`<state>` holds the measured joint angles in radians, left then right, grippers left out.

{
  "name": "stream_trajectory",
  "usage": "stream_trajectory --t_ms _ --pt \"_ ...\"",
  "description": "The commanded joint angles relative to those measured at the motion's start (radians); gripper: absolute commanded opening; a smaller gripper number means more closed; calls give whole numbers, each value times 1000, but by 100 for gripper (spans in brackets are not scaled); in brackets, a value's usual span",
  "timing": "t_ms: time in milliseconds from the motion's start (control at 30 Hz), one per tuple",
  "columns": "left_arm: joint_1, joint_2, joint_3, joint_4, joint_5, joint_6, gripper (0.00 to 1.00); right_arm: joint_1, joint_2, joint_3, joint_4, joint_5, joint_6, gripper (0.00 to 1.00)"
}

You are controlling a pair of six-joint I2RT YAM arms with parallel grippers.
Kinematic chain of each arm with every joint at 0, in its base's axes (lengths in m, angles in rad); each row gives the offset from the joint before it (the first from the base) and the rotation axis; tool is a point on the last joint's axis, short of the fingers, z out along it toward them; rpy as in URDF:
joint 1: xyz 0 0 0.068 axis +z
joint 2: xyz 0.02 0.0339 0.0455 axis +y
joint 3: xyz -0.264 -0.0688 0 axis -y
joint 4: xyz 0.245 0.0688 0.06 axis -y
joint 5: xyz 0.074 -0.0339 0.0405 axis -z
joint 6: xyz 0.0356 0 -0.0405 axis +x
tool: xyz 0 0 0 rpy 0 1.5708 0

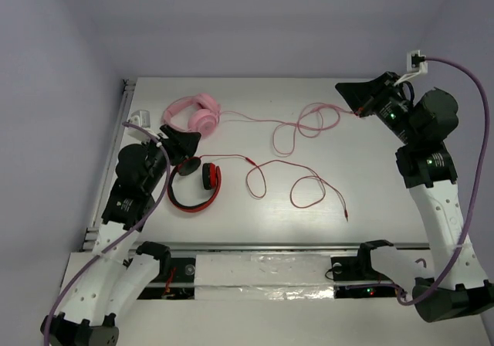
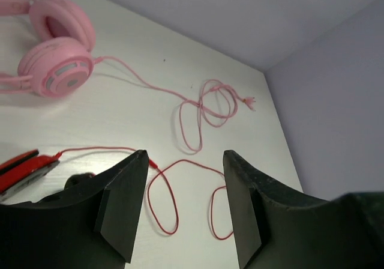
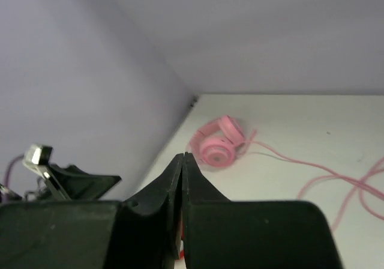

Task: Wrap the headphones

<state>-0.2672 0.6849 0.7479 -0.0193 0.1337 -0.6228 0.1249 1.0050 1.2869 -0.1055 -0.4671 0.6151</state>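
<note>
I am judging this as the opening of the wrap, with no turn of cable made yet. Nearest my bases, the red cable [image 1: 247, 180] is lying loose across the table [image 1: 386, 184] in 2 open loops, its plug end trailing toward the near right. It is running back to the headphones [image 1: 193, 185], which are lying flat at the near left with the ear cups turned in. The left gripper [image 1: 184, 144] is hovering just beyond them with its jaws spread and nothing between them, pointing out over the cable. Farther back, the pink headphones [image 1: 194, 114] are sitting with their own pink cable [image 1: 289, 133] strung toward the far right. There the right gripper [image 3: 182, 161] is waiting with its jaws pressed together; I cannot tell whether anything is pinched. Next I am expecting to bring the left jaws down onto the headband to steady it. Then the right arm would come nearer for the red plug without snagging the pink cable.
</note>
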Motion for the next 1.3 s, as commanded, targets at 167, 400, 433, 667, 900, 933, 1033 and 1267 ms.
stream_trajectory --t_ms 167,400,433,667,900,933,1033,1267 --pt "-7 89 41 -181 -52 -51 6 113 -36 -122 -13 34 -31 0" --pt "-182 238 36 -295 -353 -156 0 283 -5 -245 38 123 -41 0" --pt "-202 257 41 -313 -421 -179 0 306 -5 -273 55 127 -38 0" --pt "-270 344 28 -474 -555 -365 35 352 17 -360 127 104 -34 0" --pt "-270 291 -12 -685 -595 -584 59 423 38 -405 167 104 -35 5" --pt "-270 280 -16 -705 -594 -603 60 432 37 -412 168 102 -40 8" --pt "-251 254 -21 -770 -575 -617 63 432 26 -431 168 102 -40 18" --pt "-127 329 -36 -867 -477 -589 55 441 -35 -463 155 90 -48 22"
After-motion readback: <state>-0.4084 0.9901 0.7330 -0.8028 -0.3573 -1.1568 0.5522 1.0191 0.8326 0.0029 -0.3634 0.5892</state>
